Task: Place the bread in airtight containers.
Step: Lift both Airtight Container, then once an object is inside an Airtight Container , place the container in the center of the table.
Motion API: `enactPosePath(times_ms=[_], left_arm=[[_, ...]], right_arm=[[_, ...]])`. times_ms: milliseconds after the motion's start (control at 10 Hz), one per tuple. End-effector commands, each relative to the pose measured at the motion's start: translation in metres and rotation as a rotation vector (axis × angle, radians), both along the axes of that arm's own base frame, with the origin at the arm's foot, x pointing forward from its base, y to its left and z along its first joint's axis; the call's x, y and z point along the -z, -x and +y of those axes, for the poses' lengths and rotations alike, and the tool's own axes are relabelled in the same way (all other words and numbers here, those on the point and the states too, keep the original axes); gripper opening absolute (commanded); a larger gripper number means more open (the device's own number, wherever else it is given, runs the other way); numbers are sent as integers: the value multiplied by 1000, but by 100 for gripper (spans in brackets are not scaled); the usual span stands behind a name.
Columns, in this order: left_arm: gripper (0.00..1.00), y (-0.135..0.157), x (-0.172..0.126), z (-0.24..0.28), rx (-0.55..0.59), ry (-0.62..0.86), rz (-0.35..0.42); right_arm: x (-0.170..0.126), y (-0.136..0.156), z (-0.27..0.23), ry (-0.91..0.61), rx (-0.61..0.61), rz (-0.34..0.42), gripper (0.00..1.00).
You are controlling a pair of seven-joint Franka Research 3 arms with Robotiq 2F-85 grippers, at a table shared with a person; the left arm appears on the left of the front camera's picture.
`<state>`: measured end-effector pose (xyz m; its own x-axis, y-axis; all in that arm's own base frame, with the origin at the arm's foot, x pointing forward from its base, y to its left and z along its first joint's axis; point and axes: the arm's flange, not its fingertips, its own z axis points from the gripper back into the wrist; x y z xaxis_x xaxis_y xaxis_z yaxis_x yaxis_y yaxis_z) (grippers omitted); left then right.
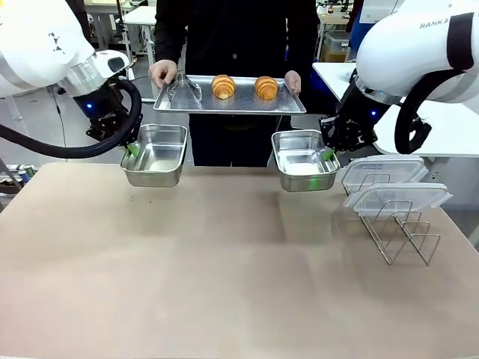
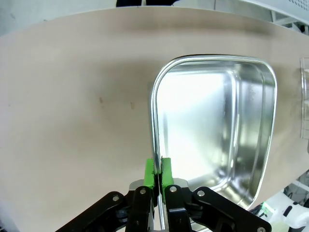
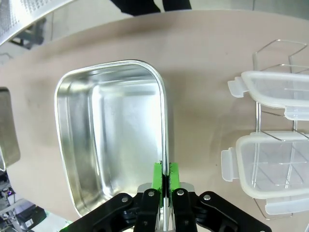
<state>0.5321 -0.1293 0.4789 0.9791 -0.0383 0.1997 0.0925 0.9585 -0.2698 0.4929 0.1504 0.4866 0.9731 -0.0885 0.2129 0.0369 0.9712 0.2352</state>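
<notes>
Golden-brown crescent croissants (image 1: 223, 86) await transfer. Clamped tight on the rims of shiny rectangular steel tins (image 1: 159, 157), the left end effector (image 1: 132, 149) and right end effector (image 1: 328, 153) should hold them level and steady.

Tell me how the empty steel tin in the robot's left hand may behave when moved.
The tin looks stiff and probably light: thin, empty steel. Pinched at one rim only by the left hand, it may tilt or slip; the polished wall seems slippery.
</notes>
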Motion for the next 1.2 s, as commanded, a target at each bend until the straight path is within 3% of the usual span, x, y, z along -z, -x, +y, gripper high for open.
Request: enactPosePath(times_ms=[0,1100], left_arm=[[0,-1,-3,0,-4,-15,-3],[0,-1,-3,0,-4,-15,-3]], right_arm=[[-3,0,3,0,-4,-5,0],[-3,0,3,0,-4,-5,0]])
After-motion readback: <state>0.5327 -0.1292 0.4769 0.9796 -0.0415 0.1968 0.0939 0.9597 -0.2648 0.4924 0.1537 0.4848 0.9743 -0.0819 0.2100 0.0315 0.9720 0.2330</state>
